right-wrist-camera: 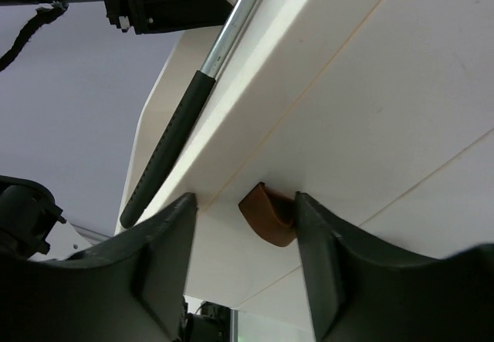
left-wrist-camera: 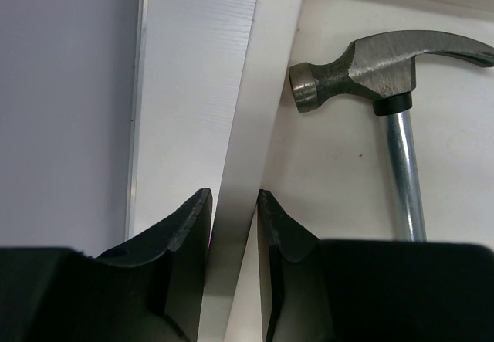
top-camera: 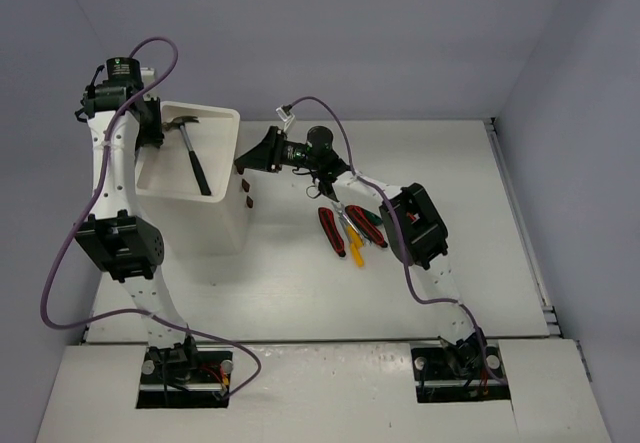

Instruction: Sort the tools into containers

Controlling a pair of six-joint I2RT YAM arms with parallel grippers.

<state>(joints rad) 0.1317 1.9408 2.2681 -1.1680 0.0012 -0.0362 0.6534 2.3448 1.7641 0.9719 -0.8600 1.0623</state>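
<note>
Already the black-handled, steel-headed hammer (top-camera: 195, 160) lies in the shallow top tray of the tall white plastic cabinet (top-camera: 205, 228). The left gripper (left-wrist-camera: 234, 195) has its jaws closed on the thin white rim (left-wrist-camera: 260, 87) of that tray, one finger at each side. The right gripper (right-wrist-camera: 245, 199) is open at the cabinet front, its fingers around a small dark-red drawer handle (right-wrist-camera: 266, 217), with a gap at one side. Red-handled pliers (top-camera: 331, 231) and a yellow-handled screwdriver (top-camera: 355, 251) lie together on the white table (top-camera: 450, 163).
</note>
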